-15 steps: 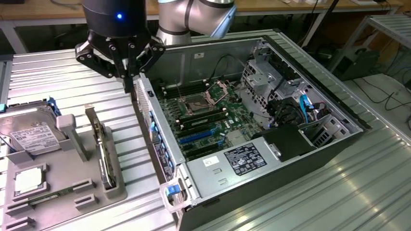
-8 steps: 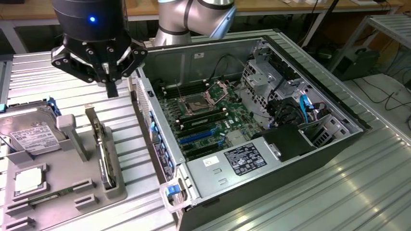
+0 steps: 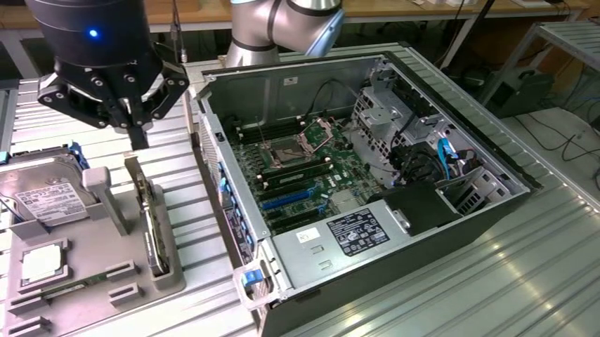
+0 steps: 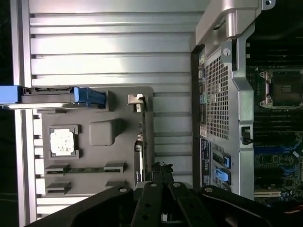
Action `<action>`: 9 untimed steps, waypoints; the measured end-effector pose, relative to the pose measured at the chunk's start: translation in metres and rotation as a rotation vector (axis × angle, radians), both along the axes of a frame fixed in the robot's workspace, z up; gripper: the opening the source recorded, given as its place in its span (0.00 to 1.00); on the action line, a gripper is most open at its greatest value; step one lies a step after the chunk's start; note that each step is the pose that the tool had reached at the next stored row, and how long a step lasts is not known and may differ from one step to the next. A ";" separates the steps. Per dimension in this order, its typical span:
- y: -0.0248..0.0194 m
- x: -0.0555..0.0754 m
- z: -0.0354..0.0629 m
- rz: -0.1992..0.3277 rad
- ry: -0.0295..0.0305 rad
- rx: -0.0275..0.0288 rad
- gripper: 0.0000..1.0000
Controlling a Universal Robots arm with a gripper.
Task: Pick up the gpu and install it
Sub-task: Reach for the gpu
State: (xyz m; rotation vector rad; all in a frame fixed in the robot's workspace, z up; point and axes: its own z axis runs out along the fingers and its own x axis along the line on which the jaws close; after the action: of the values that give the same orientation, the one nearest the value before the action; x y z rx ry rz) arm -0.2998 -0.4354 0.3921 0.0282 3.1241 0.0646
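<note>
Gripper [image 3: 138, 139], clenched shut and empty, hovers above one end of gpu [image 3: 150, 221]; card stands on edge in grey holder [image 3: 171, 279], long axis running on below.

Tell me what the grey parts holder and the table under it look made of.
The parts holder looks like matte grey plastic: uniform colour, no shine, moulded blocks and slots. The table looks like bare ribbed metal, probably aluminium: bright streaky glare along its ribs.
</note>
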 end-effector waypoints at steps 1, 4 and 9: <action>-0.0006 -0.005 0.0000 0.000 0.0000 0.0000 0.11; -0.0017 -0.013 -0.0001 0.001 -0.0001 0.0001 0.11; -0.0025 -0.020 -0.0002 0.002 -0.0001 0.0001 0.11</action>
State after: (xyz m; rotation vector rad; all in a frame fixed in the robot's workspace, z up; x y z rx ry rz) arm -0.3199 -0.4380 0.3919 0.0248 3.1240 0.0648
